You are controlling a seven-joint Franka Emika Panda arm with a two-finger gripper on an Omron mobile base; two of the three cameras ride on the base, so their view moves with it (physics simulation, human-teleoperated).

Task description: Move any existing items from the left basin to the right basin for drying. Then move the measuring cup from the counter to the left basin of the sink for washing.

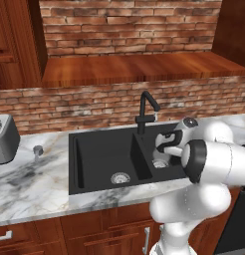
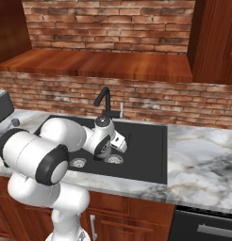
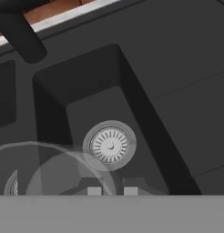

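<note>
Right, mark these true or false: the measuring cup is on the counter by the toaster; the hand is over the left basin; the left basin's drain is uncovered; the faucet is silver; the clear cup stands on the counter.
1. Measuring cup on the counter by the toaster: true.
2. Hand over the left basin: false; it is over the right basin.
3. Left basin's drain uncovered: true.
4. Faucet silver: false; it is black.
5. Clear cup on the counter: false; the hand seems to grip its rim over the right basin.
</note>
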